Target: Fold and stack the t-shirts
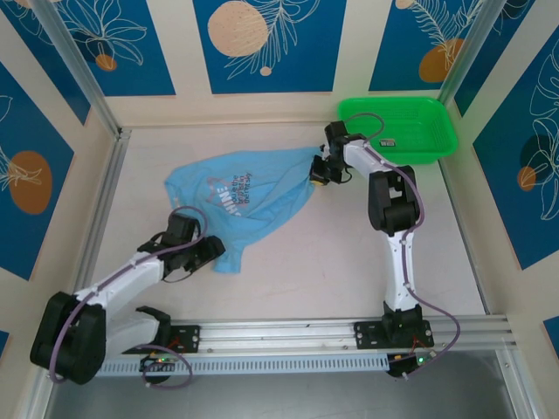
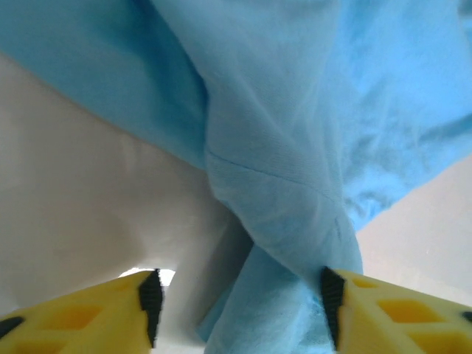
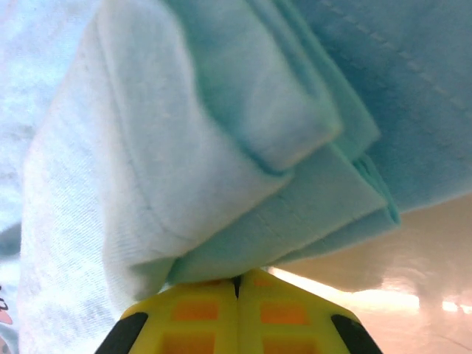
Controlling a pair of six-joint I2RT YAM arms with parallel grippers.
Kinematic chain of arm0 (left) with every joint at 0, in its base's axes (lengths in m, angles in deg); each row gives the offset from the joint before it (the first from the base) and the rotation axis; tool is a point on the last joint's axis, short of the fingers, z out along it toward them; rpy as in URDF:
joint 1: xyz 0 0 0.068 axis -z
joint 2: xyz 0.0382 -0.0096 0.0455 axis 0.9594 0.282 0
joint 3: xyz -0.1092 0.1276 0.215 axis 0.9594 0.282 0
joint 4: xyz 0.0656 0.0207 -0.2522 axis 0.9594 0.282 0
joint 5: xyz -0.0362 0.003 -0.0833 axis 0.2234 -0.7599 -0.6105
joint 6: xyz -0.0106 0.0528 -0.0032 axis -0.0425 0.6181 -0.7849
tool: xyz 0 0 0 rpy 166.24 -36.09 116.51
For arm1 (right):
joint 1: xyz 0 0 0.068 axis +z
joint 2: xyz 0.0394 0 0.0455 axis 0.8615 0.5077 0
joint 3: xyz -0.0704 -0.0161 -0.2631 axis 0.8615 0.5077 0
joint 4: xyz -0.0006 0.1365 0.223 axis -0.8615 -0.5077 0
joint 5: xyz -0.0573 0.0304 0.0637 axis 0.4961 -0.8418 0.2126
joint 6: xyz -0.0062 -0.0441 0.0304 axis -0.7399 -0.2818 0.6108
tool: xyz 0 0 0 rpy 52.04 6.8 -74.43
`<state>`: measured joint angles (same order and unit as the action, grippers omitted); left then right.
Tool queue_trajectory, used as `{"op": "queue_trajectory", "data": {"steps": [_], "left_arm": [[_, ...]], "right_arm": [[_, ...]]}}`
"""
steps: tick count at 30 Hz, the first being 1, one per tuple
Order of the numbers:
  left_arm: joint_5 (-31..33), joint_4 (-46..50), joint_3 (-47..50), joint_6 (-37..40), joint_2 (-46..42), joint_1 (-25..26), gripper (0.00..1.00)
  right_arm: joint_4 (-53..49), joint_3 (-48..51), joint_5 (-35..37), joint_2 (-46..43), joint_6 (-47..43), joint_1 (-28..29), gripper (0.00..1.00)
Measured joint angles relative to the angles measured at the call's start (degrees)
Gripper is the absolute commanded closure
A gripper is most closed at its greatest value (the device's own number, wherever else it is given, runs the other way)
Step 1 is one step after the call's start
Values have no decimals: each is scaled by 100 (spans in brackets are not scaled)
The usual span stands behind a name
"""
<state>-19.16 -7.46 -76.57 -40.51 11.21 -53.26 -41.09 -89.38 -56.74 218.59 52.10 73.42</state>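
Note:
A light blue t-shirt (image 1: 244, 196) with chest lettering lies rumpled and spread across the middle of the table. My left gripper (image 1: 217, 253) sits at its near lower corner. In the left wrist view that gripper (image 2: 241, 306) is open, with a twisted strip of the shirt (image 2: 295, 110) running between the jaws and brushing the right pad (image 2: 332, 302). My right gripper (image 1: 320, 172) is at the shirt's far right corner, which tapers into it. In the right wrist view its jaws (image 3: 237, 280) are pressed together with bunched folds of the shirt (image 3: 221, 147) at the tips.
A bright green basket (image 1: 410, 102) stands at the back right, just behind the right arm, with a small dark object (image 1: 389, 142) inside. A metal rail (image 1: 349, 332) runs along the near edge and a frame bar (image 1: 105, 205) along the left side.

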Motion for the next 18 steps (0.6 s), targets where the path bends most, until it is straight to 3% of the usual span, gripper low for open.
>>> {"op": "queue_trajectory", "data": {"steps": [6,18], "left_arm": [[-442,-17,-197,313,527,0,99],[219,1495,-1161,852,-511,46,100]], "right_arm": [[-68,621,428,-640,-15,186,100],[-586,2671,1427,-3508,-37,723,100]]}}
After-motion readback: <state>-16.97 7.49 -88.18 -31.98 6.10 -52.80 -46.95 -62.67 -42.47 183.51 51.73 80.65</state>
